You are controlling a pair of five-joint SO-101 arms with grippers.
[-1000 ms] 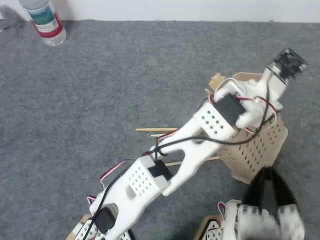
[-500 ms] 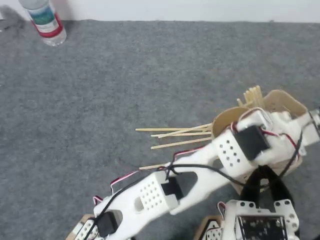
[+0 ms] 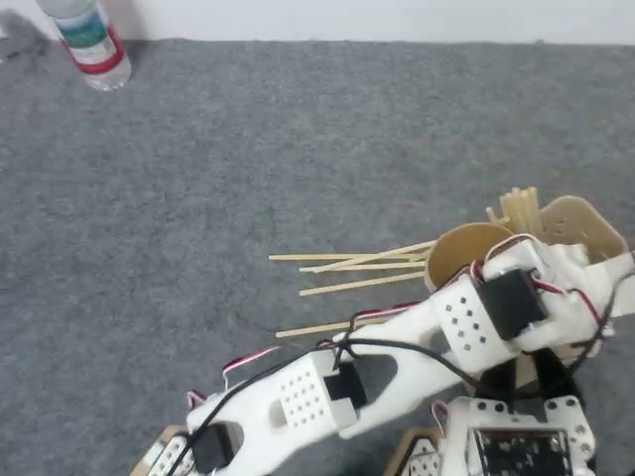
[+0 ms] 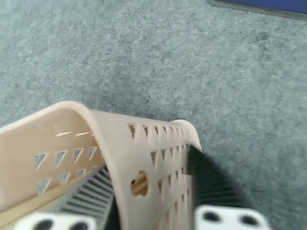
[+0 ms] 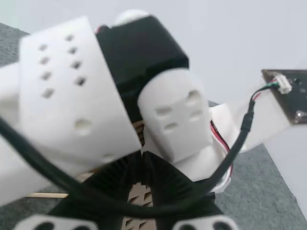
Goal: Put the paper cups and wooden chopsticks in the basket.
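The beige perforated basket (image 3: pixel 587 224) lies tipped at the right of the grey carpet, under my left arm. Its wall (image 4: pixel 120 153) runs between the fingers of my left gripper (image 4: pixel 139 221), which is opening. A brown paper cup (image 3: pixel 468 248) shows its mouth in the basket, and a bundle of wooden chopsticks (image 3: pixel 522 208) sticks out behind it. Several loose chopsticks (image 3: pixel 347 261) lie on the carpet left of the cup. My right gripper (image 5: pixel 144 158) is shut on nothing, close under the left arm's wrist (image 5: pixel 168 110); from above, that black gripper (image 3: pixel 541 365) is at the front right.
A water bottle (image 3: pixel 87 36) stands at the far left corner by the white wall. A dark blue edge (image 4: pixel 259 5) borders the carpet past the basket. The wide carpet to the left and middle holds nothing else.
My left arm has swung right and toward the front with the basket, uncovering the cup and loose chopsticks. The right arm barely moved.
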